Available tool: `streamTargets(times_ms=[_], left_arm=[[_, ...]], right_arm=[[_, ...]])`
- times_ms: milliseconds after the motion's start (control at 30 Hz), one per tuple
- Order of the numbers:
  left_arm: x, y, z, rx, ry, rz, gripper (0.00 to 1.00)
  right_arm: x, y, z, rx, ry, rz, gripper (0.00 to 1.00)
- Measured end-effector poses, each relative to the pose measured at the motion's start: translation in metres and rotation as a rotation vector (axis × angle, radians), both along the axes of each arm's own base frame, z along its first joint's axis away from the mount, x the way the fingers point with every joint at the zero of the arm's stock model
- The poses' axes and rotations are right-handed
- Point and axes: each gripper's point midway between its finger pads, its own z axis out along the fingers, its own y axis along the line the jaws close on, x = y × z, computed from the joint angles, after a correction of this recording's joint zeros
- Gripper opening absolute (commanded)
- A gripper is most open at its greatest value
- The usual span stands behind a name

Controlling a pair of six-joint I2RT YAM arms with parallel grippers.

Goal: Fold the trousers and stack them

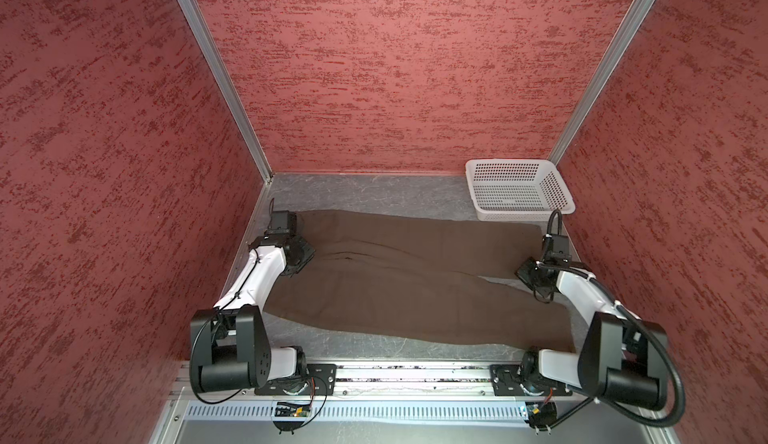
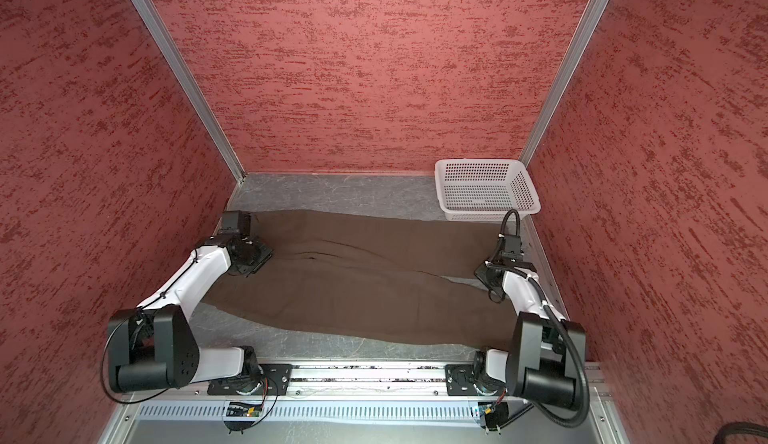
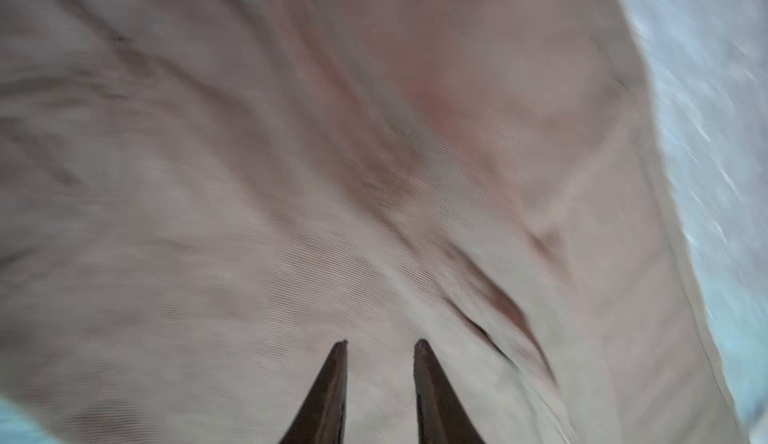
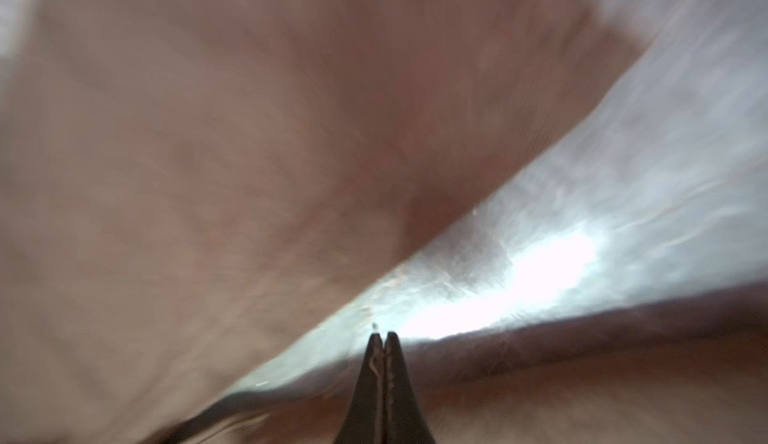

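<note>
The dark brown trousers (image 1: 415,280) (image 2: 365,280) lie spread flat across the grey table, waist at the left and the two legs running right with a narrow gap between them. My left gripper (image 3: 380,342) hangs open just over the waist cloth (image 3: 249,172), with nothing between its fingers. In both top views its black body (image 1: 297,255) sits at the trousers' left end. My right gripper (image 4: 383,334) is shut, its tips over the strip of table (image 4: 582,213) between the two legs near the right end (image 1: 536,280). No cloth shows between its tips.
A white perforated basket (image 1: 523,215) (image 2: 486,215) stands in the back right corner, just beyond the far trouser leg. Red textured walls close in the left, back and right. A metal rail (image 1: 415,373) with both arm bases runs along the front edge.
</note>
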Motion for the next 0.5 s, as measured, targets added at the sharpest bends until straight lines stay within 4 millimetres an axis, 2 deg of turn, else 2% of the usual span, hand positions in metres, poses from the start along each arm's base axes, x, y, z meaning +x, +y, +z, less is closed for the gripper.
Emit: streamTargets(times_ms=[33,67,133,200,233,333,500], left_arm=[[0.003,-0.011,0.001,-0.01,-0.007,-0.03,0.21],[0.007,-0.026,0.003,-0.022,-0.015,-0.072,0.19],[0.013,-0.054,0.003,-0.032,-0.024,-0.156,0.18],[0.019,-0.087,0.004,-0.036,-0.038,-0.253,0.18],[0.02,-0.101,0.005,-0.04,-0.043,-0.291,0.18],[0.022,-0.152,0.008,-0.057,-0.066,-0.429,0.18],[0.018,-0.225,0.005,-0.092,-0.069,-0.612,0.19]], right_arm=[[0.003,-0.003,0.013,-0.023,-0.031,-0.004,0.11],[0.007,-0.008,0.027,-0.048,-0.069,-0.011,0.21],[0.01,-0.016,0.051,-0.088,-0.132,-0.037,0.49],[0.005,-0.022,0.064,-0.109,-0.163,-0.059,0.74],[0.001,-0.027,0.066,-0.11,-0.168,-0.079,0.8],[-0.018,-0.048,0.063,-0.103,-0.166,-0.178,0.92],[-0.061,-0.082,0.035,-0.027,-0.119,-0.392,0.94]])
